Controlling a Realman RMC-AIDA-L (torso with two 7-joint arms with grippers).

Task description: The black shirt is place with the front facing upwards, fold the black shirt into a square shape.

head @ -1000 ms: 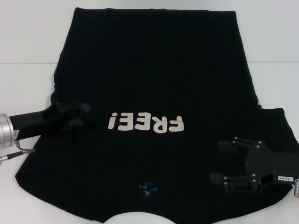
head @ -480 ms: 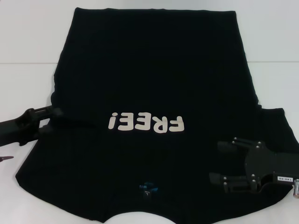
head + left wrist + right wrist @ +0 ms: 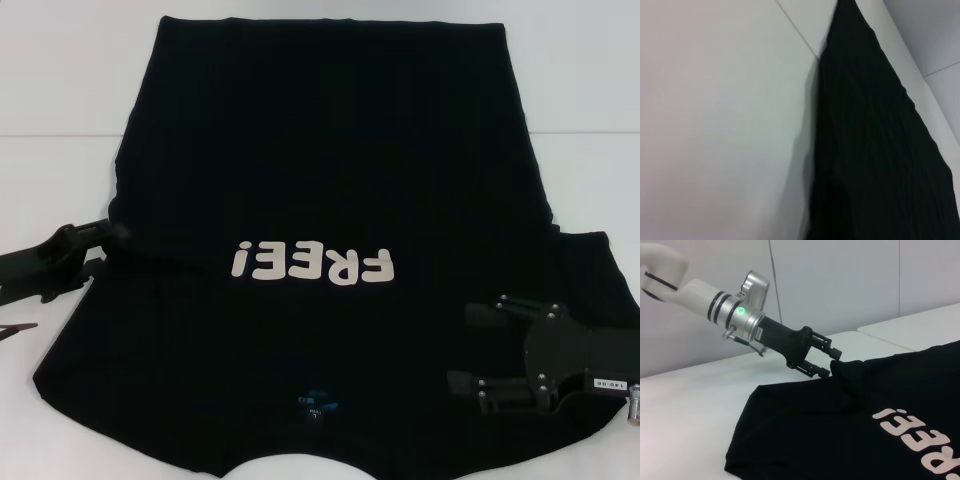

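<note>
The black shirt (image 3: 330, 200) is lying spread flat on the white counter (image 3: 60, 90), front up, with the white "FREE!" lettering (image 3: 312, 264) showing and the small blue neck label (image 3: 316, 404) at the near edge. The left gripper (image 3: 105, 245) is sitting at the shirt's left side edge, level with the lettering; in the right wrist view its jaws are standing apart, with a raised peak of cloth lying between their tips, though whether they are actually pinching it I cannot tell. The right gripper (image 3: 480, 350) is resting over the right sleeve area, its jaws apart and holding nothing, with cloth lying flat beneath and ahead of them.

As a judgement, this cloth is light, thin and limp: it is going to sag and drag from any single pinch point, and it is not going to hold a crease by itself. The best holds are looking like the doubled hems and seams, at the sleeve edge and shoulder line, taken just inside the jaws so that both layers are coming along. Lifting low and laying over slowly is likely keeping the fold square
</note>
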